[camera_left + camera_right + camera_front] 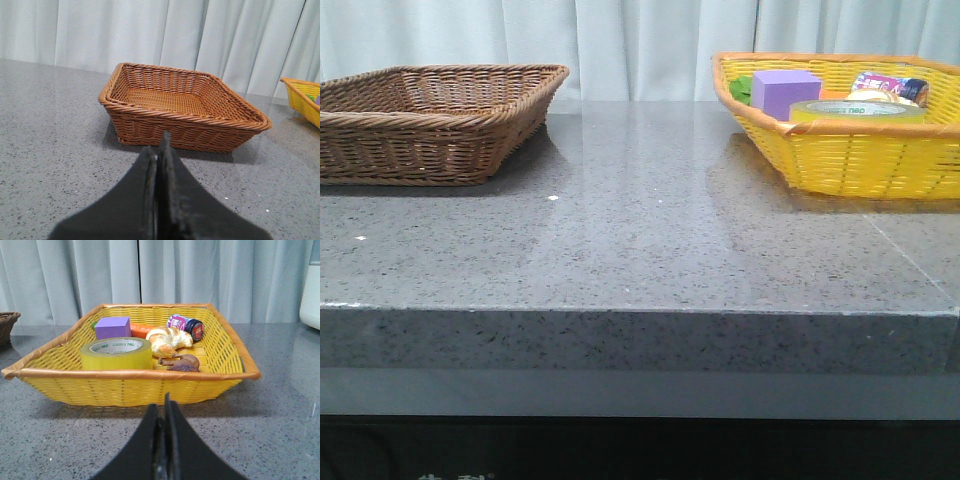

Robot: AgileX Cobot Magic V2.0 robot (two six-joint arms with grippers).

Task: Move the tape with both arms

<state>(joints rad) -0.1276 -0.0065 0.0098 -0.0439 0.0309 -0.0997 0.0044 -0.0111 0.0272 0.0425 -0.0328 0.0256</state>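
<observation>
Grey speckled stone table (640, 250) with two baskets, pale curtain (640, 40) behind. Brown woven wicker basket (430, 115) sits on the robot's left side of the table, nothing visible inside it. Yellow woven plastic basket with orange rim (860, 160) sits on the right side, well apart from the brown one.

Wide roll of translucent yellow packing tape (116, 354) lies flat inside the yellow basket, near its front wall, white inner core with green lettering facing up. Purple square block (113, 327) just behind the tape. Orange carrot-like item (142, 330) beside the block, partly hidden. Croissant (169, 341) in the middle of the basket, small jar with dark lid (186, 326) lying on its side behind it, brownish dark item (181, 362) in front of the croissant, can't tell what it is.

Left black gripper (159, 150) over bare table, pointing at the brown basket, apart from it; fingers pressed together, clenched on nothing. Right black gripper (163, 407) over bare table in front of the yellow basket, not touching it; fingers also closed together, holding nothing. Neither arm visible in the front view.
</observation>
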